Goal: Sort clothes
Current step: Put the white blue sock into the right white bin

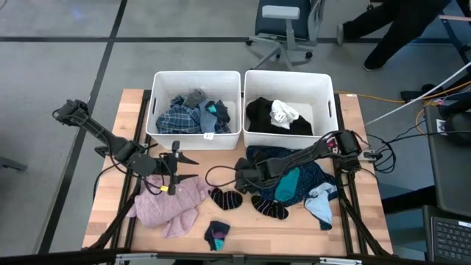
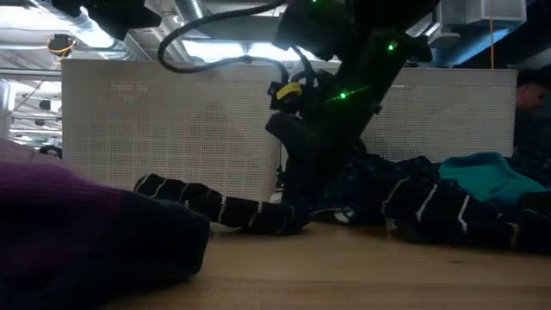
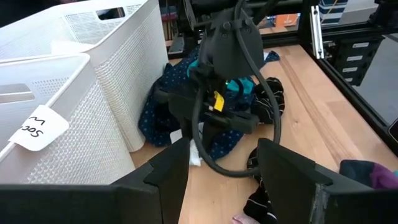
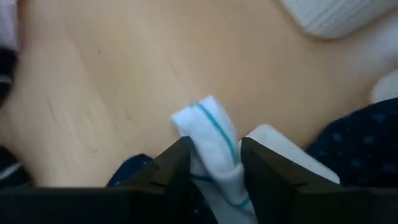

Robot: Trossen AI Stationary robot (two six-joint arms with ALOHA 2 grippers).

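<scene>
My right gripper (image 4: 214, 163) stands low over the table just in front of the bins, at the edge of the navy dotted cloth (image 1: 280, 158), and is shut on a small white cloth with a teal stripe (image 4: 208, 134). My left gripper (image 3: 224, 180) hangs open above the pink fuzzy top (image 1: 169, 206), touching nothing. Dark striped socks (image 1: 224, 197) lie flat on the wood between the two arms. Teal cloth (image 1: 288, 184) and a pale blue piece (image 1: 321, 202) lie on the navy pile. My right gripper pinches a raised fold of the white striped cloth (image 4: 217, 149) between its two fingers (image 4: 174, 165). The fingers slant steeply down from the table's right side. The cloth's free end sticks out past the fingertips, close over the wood; its other end is hidden under the gripper.
Two white bins stand at the table's far edge: the left one (image 1: 196, 77) holds a blue plaid shirt (image 1: 180, 118), the right one (image 1: 287, 73) black and white pieces (image 1: 280, 116). A small dark sock (image 1: 217, 234) lies near the front edge. Bare wood lies left of the pink top.
</scene>
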